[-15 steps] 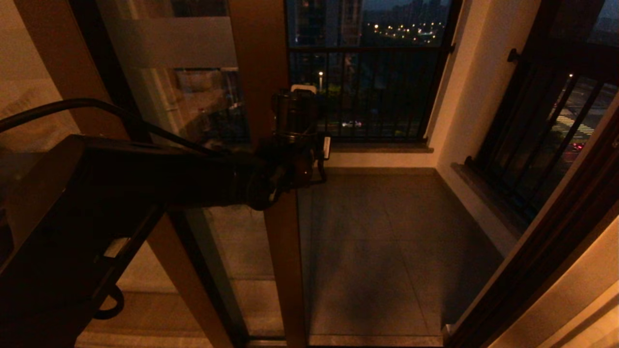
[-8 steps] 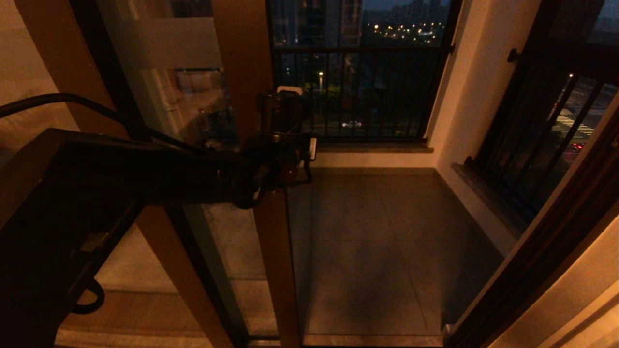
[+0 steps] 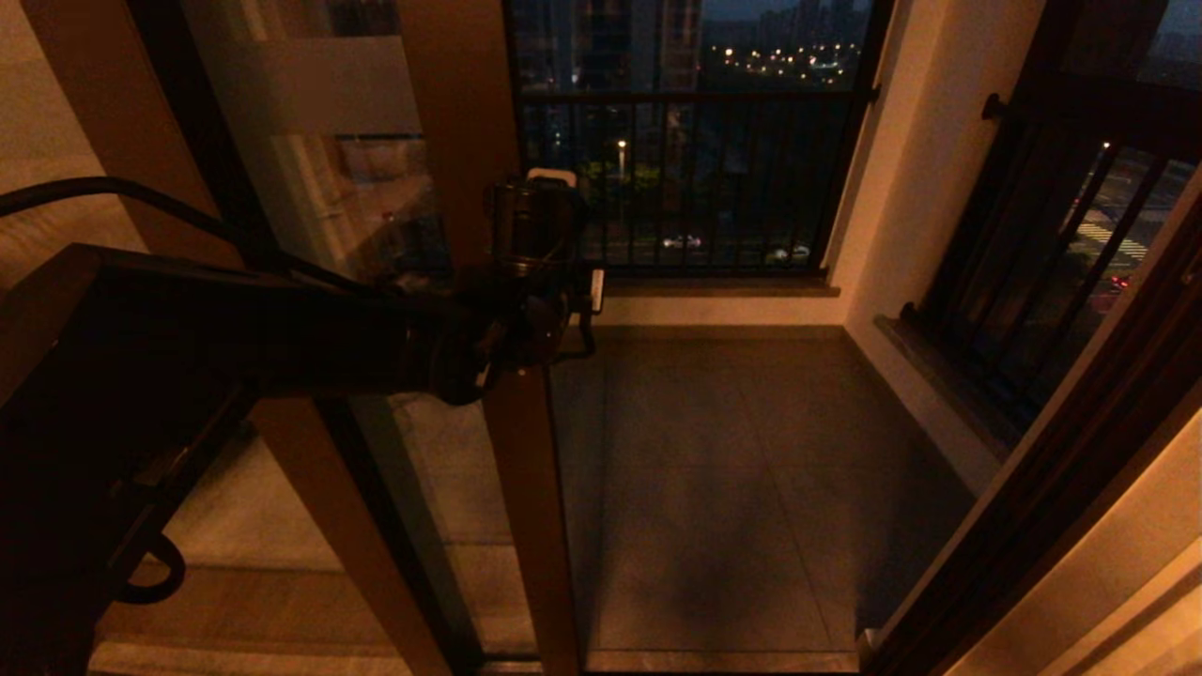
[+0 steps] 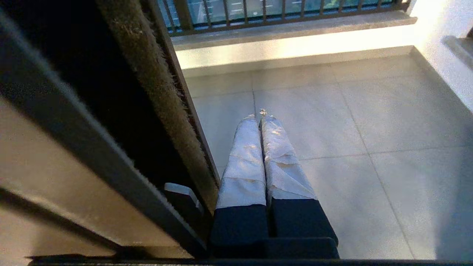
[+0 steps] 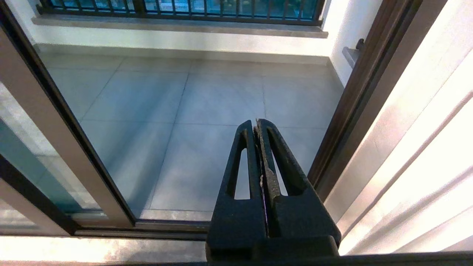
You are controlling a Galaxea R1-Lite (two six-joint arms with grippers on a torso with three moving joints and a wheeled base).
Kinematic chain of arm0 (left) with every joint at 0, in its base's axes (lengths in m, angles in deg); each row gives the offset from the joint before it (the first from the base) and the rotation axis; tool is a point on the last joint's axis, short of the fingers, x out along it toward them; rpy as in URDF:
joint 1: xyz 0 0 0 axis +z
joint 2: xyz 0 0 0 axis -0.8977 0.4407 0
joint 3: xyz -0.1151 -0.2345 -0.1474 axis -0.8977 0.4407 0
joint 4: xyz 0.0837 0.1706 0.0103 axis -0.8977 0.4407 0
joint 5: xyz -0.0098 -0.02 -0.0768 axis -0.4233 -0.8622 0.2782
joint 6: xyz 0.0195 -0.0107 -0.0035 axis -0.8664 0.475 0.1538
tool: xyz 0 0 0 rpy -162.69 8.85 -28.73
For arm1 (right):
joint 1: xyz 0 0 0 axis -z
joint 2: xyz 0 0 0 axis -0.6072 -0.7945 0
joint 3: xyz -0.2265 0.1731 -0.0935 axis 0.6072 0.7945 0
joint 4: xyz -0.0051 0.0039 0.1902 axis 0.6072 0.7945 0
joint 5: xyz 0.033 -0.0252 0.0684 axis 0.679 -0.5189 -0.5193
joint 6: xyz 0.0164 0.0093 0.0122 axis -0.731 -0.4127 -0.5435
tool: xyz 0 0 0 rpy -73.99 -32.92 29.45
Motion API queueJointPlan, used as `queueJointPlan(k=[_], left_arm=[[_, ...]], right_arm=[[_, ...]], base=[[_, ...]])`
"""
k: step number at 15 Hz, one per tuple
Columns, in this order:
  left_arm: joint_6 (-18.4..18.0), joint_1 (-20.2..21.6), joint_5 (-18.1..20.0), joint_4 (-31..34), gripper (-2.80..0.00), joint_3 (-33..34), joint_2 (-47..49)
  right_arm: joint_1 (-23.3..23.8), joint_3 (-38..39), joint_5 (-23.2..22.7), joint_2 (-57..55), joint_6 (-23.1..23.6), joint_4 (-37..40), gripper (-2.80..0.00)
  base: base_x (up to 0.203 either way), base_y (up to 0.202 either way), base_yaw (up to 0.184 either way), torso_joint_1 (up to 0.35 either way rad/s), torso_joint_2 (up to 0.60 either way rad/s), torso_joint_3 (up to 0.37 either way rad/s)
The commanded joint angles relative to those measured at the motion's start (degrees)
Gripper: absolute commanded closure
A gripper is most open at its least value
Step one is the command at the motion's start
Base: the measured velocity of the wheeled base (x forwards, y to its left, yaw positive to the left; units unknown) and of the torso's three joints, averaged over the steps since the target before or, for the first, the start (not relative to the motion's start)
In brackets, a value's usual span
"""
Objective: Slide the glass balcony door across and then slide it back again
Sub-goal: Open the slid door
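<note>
The glass balcony door (image 3: 329, 207) stands on the left, with a reddish-brown frame and a frosted band (image 3: 315, 84) near its top. My left arm reaches across to the door's leading stile (image 3: 512, 488). My left gripper (image 3: 584, 314) sits just past that stile on the opening side. In the left wrist view the left gripper (image 4: 259, 115) is shut, its taped fingers (image 4: 245, 162) pressed together with nothing between them. They lie right beside the door's edge with its brush seal (image 4: 159, 99). My right gripper (image 5: 255, 123) is shut and empty, held low before the doorway; the head view does not show it.
The grey tiled balcony floor (image 3: 732, 469) lies beyond the opening. A black-barred railing window (image 3: 695, 178) closes the far end, and another one (image 3: 1061, 253) runs along the right. The dark door jamb (image 3: 1061, 488) bounds the opening's right side. The floor track (image 5: 166, 227) crosses below.
The door's stile and my left gripper have moved together to the left, and the opening onto the balcony has grown wider. The slide slowed in the last half second.
</note>
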Motion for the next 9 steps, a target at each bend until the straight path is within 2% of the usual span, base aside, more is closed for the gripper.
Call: queueJointPlan(k=[1,9], left_arm=[[-0.08,0.70,-0.62,-0.09,0.00,0.02,-0.11],[-0.61,2.13,-0.62,-0.09,0.00,0.11,-0.29]], right_arm=[[-0.04,0.18,-0.02,0.01,0.04,0.00,0.00],[-0.01,0.18,-0.02,0.01,0.04,0.00,0.00]], base=[[0.000,0.000,0.000,0.000,0.00,0.000],[0.000,0.000,0.000,0.000,0.00,0.000]])
